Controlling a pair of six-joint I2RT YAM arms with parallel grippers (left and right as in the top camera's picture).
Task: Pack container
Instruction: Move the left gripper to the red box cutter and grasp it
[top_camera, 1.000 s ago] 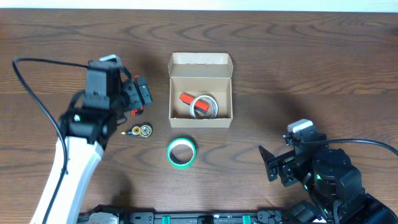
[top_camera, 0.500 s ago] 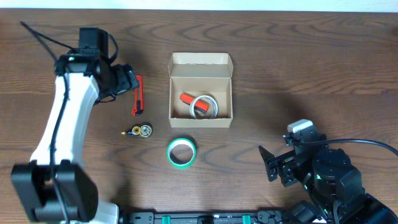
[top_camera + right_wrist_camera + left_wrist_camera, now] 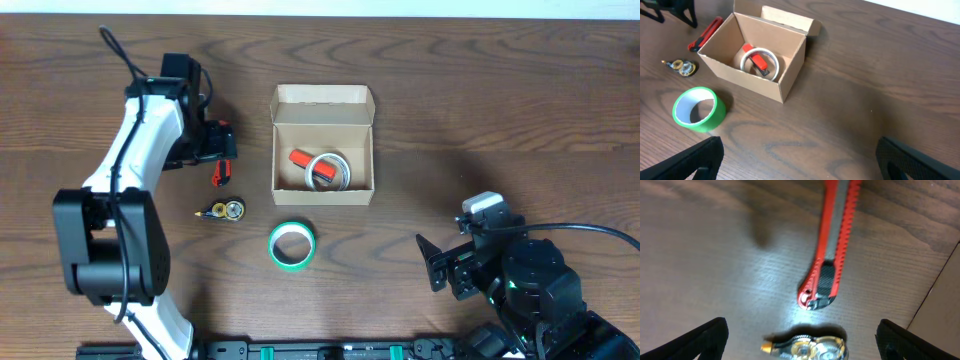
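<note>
The container (image 3: pixel 322 186) is an open tan cardboard box with its flap lid folded back at mid table. A clear tape roll (image 3: pixel 329 170) and a red tool (image 3: pixel 301 158) lie inside; it also shows in the right wrist view (image 3: pixel 745 75). A red utility knife (image 3: pixel 833 240) lies left of the box. A yellow correction-tape dispenser (image 3: pixel 810 347) lies just in front of it. My left gripper (image 3: pixel 220 150) hovers over the knife, open and empty. A green tape roll (image 3: pixel 291 245) lies in front of the box. My right gripper (image 3: pixel 440 265) is open and empty, well right of the green roll (image 3: pixel 696 108).
The box's cardboard wall (image 3: pixel 946 292) shows at the right edge of the left wrist view, close to the knife. The knife (image 3: pixel 705 34) and dispenser (image 3: pixel 677 66) show in the right wrist view. The table is dark wood.
The left arm has lowered its gripper toward the red knife. The right arm has not moved.
</note>
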